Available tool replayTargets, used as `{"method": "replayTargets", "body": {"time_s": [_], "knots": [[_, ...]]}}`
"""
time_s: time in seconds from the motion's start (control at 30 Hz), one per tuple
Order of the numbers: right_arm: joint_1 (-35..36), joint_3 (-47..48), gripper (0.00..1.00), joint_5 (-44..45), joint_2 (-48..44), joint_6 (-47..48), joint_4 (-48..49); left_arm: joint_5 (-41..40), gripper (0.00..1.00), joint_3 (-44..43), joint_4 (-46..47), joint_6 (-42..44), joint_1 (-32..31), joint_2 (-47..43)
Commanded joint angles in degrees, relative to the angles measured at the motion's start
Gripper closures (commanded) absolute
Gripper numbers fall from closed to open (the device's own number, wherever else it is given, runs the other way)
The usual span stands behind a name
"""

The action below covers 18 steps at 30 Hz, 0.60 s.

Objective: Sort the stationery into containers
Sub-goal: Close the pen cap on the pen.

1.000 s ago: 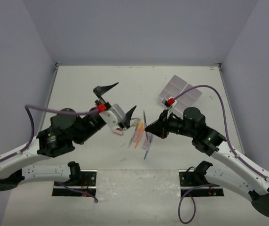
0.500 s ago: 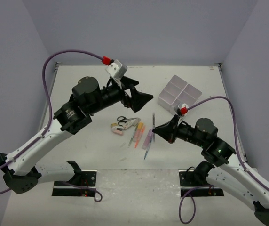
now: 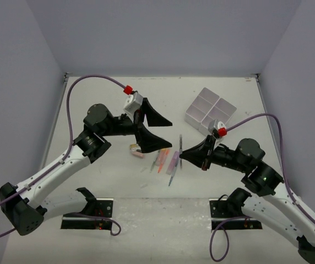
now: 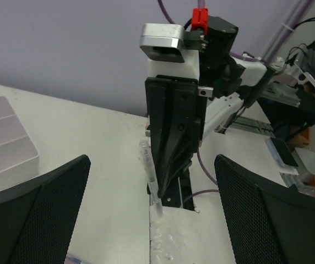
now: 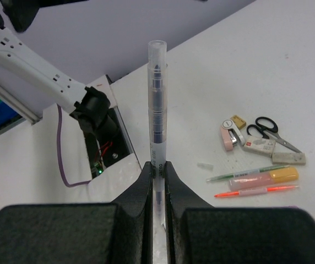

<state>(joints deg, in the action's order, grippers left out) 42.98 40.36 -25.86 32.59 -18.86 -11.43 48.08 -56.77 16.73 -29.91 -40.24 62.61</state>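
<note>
Hovering left pincer (image 3: 172, 135), top view: fingers spread wide, nothing between them, raised over the left end of the loose stationery.
Right pincer (image 3: 181, 156), top view: pressed together on a thin grey pen (image 3: 180, 144), pen pointing toward the far side of the table (image 3: 97, 99).
Markers (image 3: 163, 158), top view: lying close together on the table, between the two pincers and lower than both.
Pink mini stapler, top view: on the table just beside the lower finger of the left pincer.
White box (image 3: 211, 111), top view: far right of the table, six compartments, well apart from both pincers.
Left wrist view, fingers (image 4: 42, 214): two mesh-faced pads far apart at the lower corners, empty gap between.
Left wrist view, right pincer (image 4: 168, 181): seen head-on in that gap, clamping the grey pen (image 4: 149, 170), pen tilted slightly.
Left wrist view, white box (image 4: 14, 159): at the left edge, only partly in frame.
Right wrist view, grip: fingertips closed tight on the lower part of the grey pen (image 5: 157, 104), pen standing straight up in frame.
Right wrist view, scissors (image 5: 267, 129): flat on the table at right, black handles, next to the white erasers (image 5: 229, 135).
Right wrist view, markers (image 5: 259, 178): side by side just nearer than the scissors.
</note>
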Motion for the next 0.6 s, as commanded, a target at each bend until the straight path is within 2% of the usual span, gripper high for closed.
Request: {"method": "replayTargets", "body": {"time_s": [0.0, 0.13, 0.3, 0.57], "knots": [[-0.3, 4.5, 1.0, -1.8, 2.0, 1.6, 0.4, 2.8, 0.03, -0.3, 5.6, 1.3, -4.3, -1.4], [-0.3, 5.7, 1.0, -3.0, 2.9, 1.5, 0.8, -1.1, 0.03, -0.7, 2.5, 3.4, -5.4, -0.4], [-0.3, 6.9, 1.0, -3.5, 3.0, 1.5, 1.3, -5.1, 0.09, -0.6, 1.7, 2.7, -5.4, 1.8], [-0.3, 7.7, 1.0, -2.7, 4.6, 1.5, 1.8, -4.7, 0.23, -0.5, 3.4, 0.8, -5.5, 4.0]]}}
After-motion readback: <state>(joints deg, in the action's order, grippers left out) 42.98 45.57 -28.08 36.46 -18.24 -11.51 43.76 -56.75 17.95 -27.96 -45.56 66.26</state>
